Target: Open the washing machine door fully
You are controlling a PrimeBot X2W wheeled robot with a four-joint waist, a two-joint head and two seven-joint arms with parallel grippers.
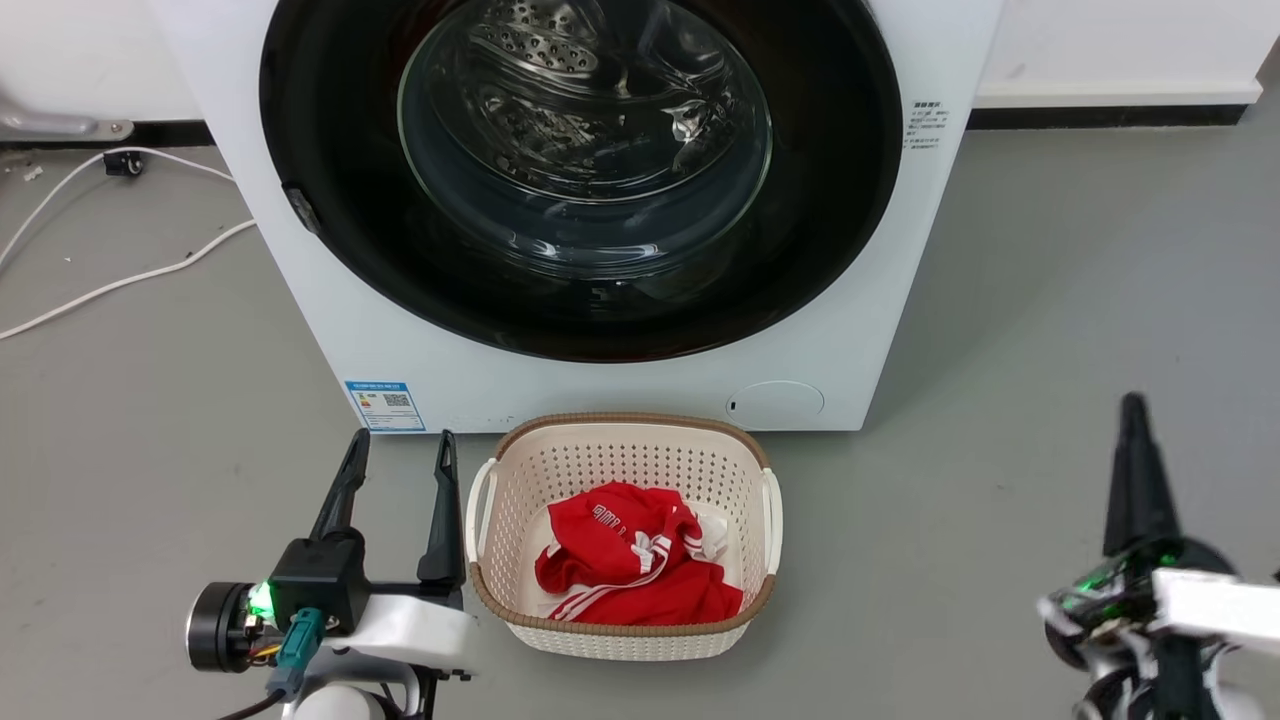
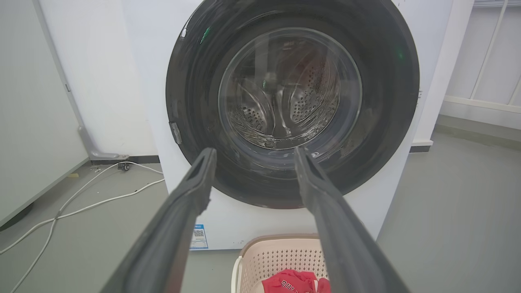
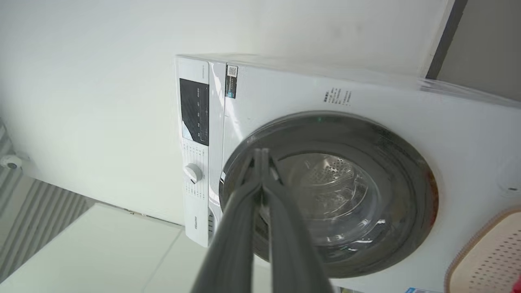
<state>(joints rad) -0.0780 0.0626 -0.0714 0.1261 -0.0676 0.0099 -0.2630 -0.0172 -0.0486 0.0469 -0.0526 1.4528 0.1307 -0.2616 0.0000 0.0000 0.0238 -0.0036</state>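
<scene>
The washing machine door point(image 1: 330, 180) is a big round glossy black ring with a clear glass bowl in its middle, lying flat against the white machine front point(image 1: 620, 385). It has a small latch at its left rim. The same washing machine door point(image 2: 195, 101) faces the left wrist camera, and the washing machine door point(image 3: 403, 171) shows tilted in the right wrist view. My left gripper point(image 1: 400, 447) is open, low on the floor side, left of the basket and well short of the door. My right gripper point(image 1: 1133, 405) is shut, empty, at the lower right.
A cream laundry basket point(image 1: 520, 470) with a red garment point(image 1: 630, 570) stands on the grey floor right in front of the machine. White cables point(image 1: 120, 285) trail over the floor at the left. A white cabinet point(image 2: 24, 122) stands left of the machine.
</scene>
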